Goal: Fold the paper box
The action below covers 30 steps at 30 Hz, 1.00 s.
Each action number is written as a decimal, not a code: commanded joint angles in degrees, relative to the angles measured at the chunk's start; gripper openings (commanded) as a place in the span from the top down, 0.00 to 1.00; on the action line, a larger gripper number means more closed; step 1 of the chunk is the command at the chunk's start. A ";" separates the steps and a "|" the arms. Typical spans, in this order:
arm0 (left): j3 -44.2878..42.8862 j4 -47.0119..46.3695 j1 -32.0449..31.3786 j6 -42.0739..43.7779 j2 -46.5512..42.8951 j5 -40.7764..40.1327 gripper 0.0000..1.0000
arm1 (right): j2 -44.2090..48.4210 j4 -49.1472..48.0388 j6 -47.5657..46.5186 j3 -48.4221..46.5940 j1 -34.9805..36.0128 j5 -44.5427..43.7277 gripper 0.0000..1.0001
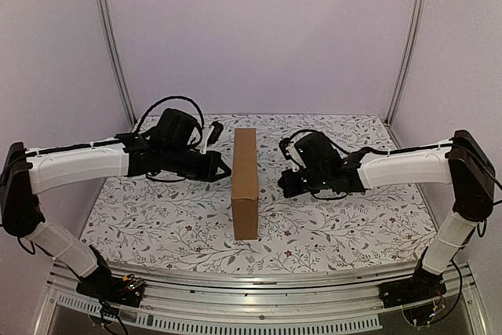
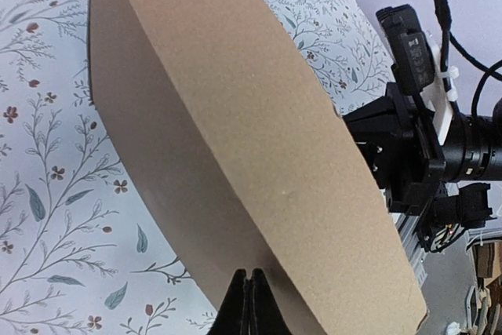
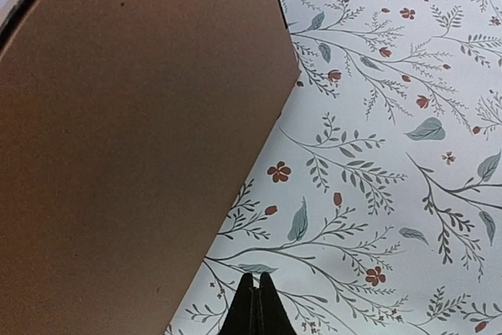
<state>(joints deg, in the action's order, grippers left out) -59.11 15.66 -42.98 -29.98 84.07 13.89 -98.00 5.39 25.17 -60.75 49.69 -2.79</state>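
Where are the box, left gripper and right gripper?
box (image 1: 245,164), top view, its upper face.
left gripper (image 2: 249,278), left wrist view, tips of the shut fingers.
right gripper (image 3: 256,278), right wrist view, tips of the shut fingers.

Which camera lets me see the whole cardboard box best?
The top external view. The paper box shows whole there, with every edge in the picture. The left wrist view sees two of its faces up close, cut off at the edges. The right wrist view sees only one big brown side.

The paper box (image 1: 245,183) stands between the left end effector (image 1: 225,169) and right end effector (image 1: 285,183) on the table (image 1: 157,225).
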 commanded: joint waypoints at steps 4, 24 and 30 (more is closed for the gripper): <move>-3.69 1.77 -0.44 0.54 2.42 -4.44 0.97 | -9.30 -9.81 7.25 -0.95 -2.52 12.04 1.00; -7.60 -0.55 -1.08 0.14 8.05 0.53 0.97 | -28.56 -20.45 18.56 -10.94 -2.87 23.69 1.00; -8.35 -0.18 -1.66 0.27 9.11 0.69 0.97 | -29.27 -20.32 19.03 -11.04 -3.12 22.74 1.00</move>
<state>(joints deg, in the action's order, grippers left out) -66.24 15.49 -43.51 -30.04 92.27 13.65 -125.75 -15.09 43.27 -71.75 47.07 20.08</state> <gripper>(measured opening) 0.029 0.003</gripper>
